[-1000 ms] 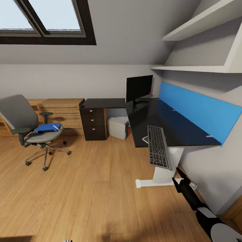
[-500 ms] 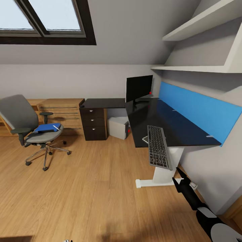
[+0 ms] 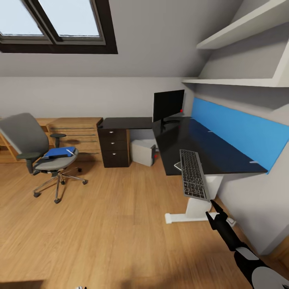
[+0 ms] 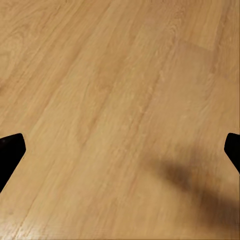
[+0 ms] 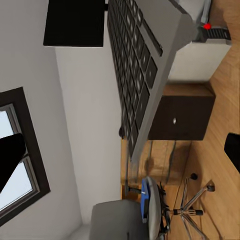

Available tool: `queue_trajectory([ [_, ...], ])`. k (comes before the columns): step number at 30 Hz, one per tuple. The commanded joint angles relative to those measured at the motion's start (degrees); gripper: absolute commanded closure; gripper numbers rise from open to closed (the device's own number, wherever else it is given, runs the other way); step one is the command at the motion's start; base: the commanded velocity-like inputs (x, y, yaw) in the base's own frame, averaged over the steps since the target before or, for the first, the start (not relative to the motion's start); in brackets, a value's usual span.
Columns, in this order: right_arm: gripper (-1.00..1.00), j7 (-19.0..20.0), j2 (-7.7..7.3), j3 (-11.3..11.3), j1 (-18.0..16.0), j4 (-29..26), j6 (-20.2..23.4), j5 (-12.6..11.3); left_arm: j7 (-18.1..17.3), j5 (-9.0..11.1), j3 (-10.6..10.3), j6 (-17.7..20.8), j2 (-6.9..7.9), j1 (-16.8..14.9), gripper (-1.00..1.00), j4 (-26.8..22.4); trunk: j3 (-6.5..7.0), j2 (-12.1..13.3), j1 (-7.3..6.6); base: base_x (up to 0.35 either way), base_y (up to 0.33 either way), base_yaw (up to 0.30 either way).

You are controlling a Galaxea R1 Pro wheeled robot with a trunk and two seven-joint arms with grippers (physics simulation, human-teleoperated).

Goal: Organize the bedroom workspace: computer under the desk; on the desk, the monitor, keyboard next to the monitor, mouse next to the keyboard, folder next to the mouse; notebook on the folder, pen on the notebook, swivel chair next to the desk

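View nudged over since a second ago, so camera moving, nothing placed; keyboard (image 3: 193, 174) overhanging desk (image 3: 216, 154) end above right gripper (image 3: 213, 208), spread wide like left gripper (image 4: 120, 150); folder (image 3: 58, 152) waiting on chair (image 3: 38, 150).

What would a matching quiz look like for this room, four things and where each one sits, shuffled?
Things:
1. monitor
2. keyboard
3. folder
4. computer

Places:
A. on the swivel chair seat
B. on the floor under the desk
C. standing at the desk's far corner
D. overhanging the desk's near edge

Pairs: 1-C, 2-D, 3-A, 4-B
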Motion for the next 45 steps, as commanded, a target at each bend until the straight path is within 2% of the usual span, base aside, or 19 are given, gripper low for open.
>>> queue_trajectory([
  [1, -1.00, 0.1, -0.02, 0.1, 0.0, 0.0, 0.5, -0.5, -0.4, 0.6, -0.3, -0.1, 0.01, 0.0, -1.00, 0.1, -0.05, 0.0, -0.01, -0.021, 0.265, 0.000],
  [17, -1.00, 0.4, -0.20, 0.1, 0.0, 0.0, 0.5, -0.5, -0.3, 0.7, -0.3, -0.1, 0.01, 0.0, -1.00, 0.1, -0.05, 0.0, -0.01, -0.004, 0.060, 0.000],
  [26, -1.00, 3.5, -0.26, 0.1, 0.0, 0.0, 0.4, -0.5, -0.3, 0.7, -0.4, -0.1, -0.10, 0.0, -1.00, 0.1, -0.05, 0.0, -0.01, 0.000, 0.001, 0.000],
  [36, -1.00, 7.2, -0.44, 0.2, 0.0, 0.0, -1.6, -0.4, -0.4, 0.5, -0.4, -0.1, -0.10, 0.0, -1.00, 0.1, -0.05, 0.0, -0.01, 0.000, 0.000, 0.000],
  [45, -1.00, 7.7, -1.76, 0.2, 0.0, 0.0, -1.9, -0.5, -0.4, 0.5, -0.4, -0.1, -0.09, 0.0, -1.00, 0.1, -0.23, -0.4, 0.21, 0.000, 0.000, 0.000],
])
